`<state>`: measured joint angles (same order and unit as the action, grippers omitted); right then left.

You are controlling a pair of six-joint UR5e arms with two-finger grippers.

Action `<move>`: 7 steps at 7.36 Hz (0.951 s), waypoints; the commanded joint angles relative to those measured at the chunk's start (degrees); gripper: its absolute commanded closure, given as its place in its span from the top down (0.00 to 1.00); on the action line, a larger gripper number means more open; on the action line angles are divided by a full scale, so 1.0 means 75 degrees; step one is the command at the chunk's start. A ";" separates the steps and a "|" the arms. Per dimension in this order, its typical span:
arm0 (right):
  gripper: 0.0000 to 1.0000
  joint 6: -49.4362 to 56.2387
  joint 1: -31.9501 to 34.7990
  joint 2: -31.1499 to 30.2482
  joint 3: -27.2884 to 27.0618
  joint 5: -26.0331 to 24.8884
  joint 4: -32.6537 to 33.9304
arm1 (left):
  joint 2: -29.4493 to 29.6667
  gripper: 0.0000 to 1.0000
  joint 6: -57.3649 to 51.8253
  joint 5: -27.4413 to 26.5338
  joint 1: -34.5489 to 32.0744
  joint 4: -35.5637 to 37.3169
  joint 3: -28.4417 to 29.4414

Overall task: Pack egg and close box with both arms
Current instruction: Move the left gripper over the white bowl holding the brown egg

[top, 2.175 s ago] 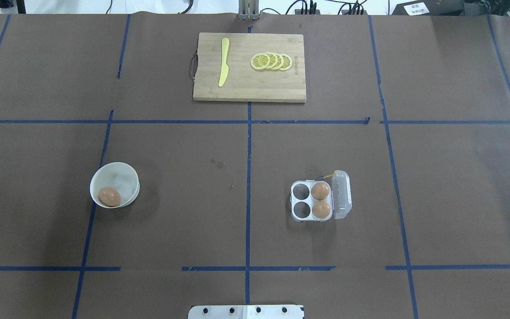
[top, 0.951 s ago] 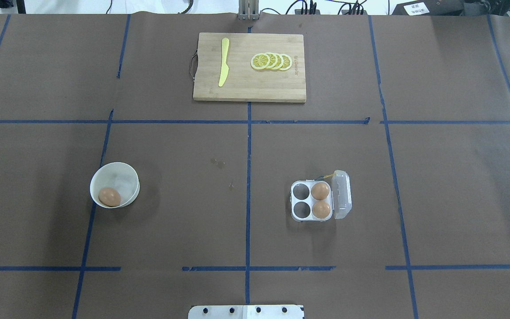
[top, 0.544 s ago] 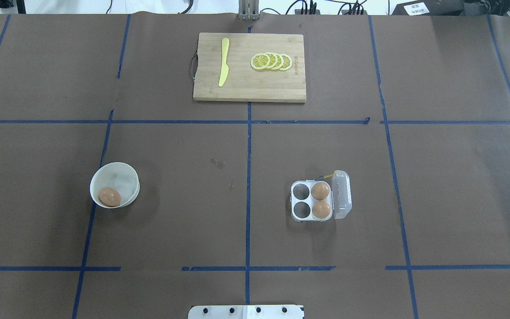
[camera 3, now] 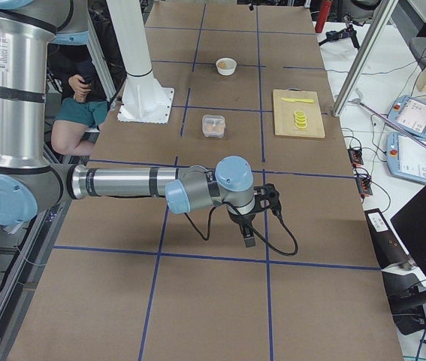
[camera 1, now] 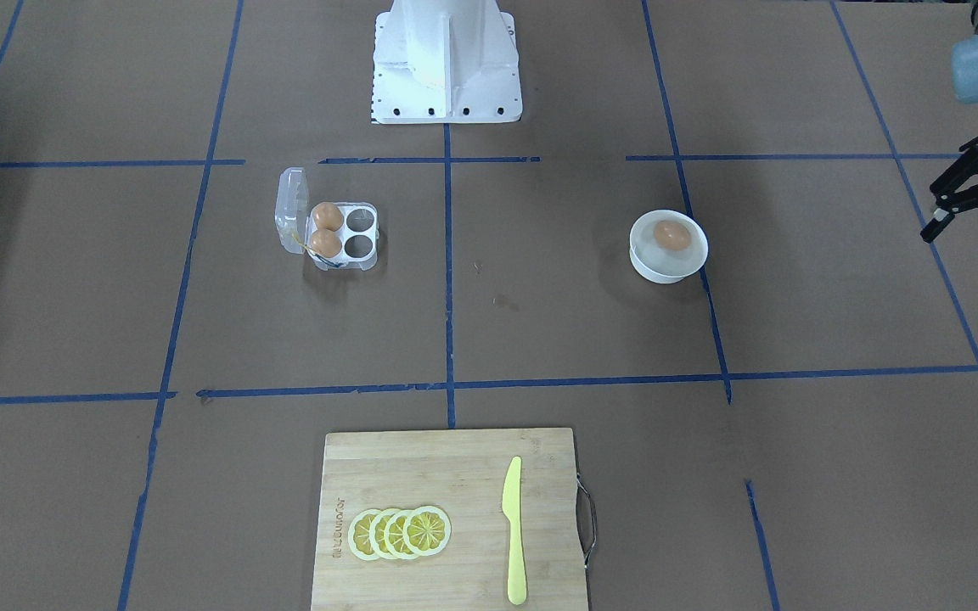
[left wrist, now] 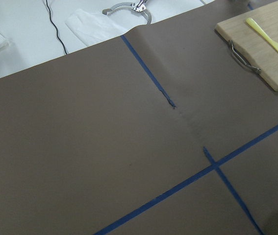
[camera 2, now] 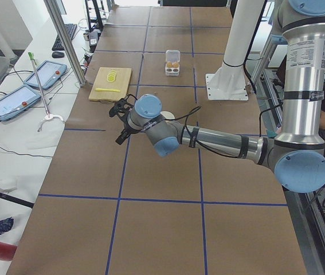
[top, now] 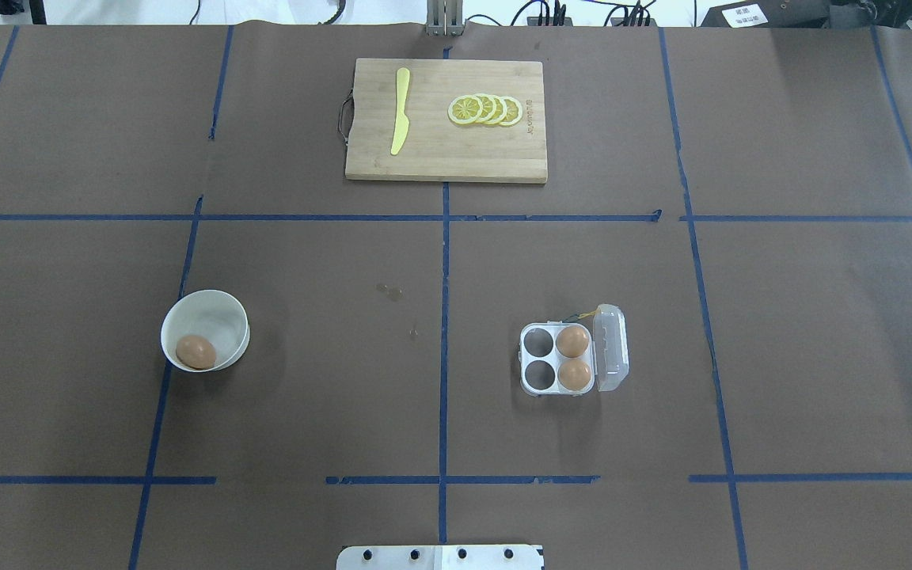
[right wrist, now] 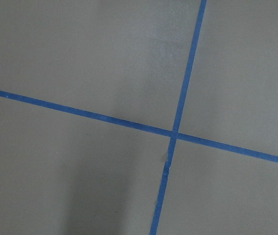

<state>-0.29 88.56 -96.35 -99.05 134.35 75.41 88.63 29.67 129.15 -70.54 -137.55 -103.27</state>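
One brown egg (top: 195, 351) lies in a white bowl (top: 222, 321) on the table's left half. The clear box (top: 555, 358) sits right of centre, its lid (top: 613, 348) swung open to the right. Two more eggs (top: 573, 340) fill its right cups, and the left cups are empty. My left gripper (camera 1: 973, 242) hangs open and empty, well outside the bowl (camera 1: 667, 265) toward the table's left end. My right gripper (camera 3: 261, 218) shows only in the exterior right view, far from the box (camera 3: 213, 125); it is empty, but I cannot tell whether it is open or closed.
A wooden cutting board (top: 444, 150) with a yellow knife (top: 400, 111) and lemon slices (top: 486, 109) lies at the far middle. The white robot base (camera 1: 446, 59) stands at the near edge. Blue tape lines grid the brown table cover.
A black tip of my left gripper has come into the overhead view's left edge. The egg, bowl and box have not moved.
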 commanded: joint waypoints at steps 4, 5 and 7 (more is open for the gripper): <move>1.00 0.0004 0.0004 -0.0067 -0.0024 -0.0007 0.0000 | 0.0065 1.00 0.3612 -0.3023 0.3564 0.0058 -0.0914; 1.00 0.0004 0.0004 -0.0079 -0.0024 -0.0007 0.0000 | 0.0065 1.00 0.3602 -0.3156 0.3859 0.0070 -0.0914; 1.00 0.0004 0.0004 -0.0079 -0.0012 -0.0007 0.0000 | 0.0158 1.00 0.3579 -0.3483 0.4527 0.0442 -0.0914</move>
<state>-0.26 88.59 -96.91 -99.18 134.30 75.41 89.31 56.51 104.81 -39.71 -136.03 -110.14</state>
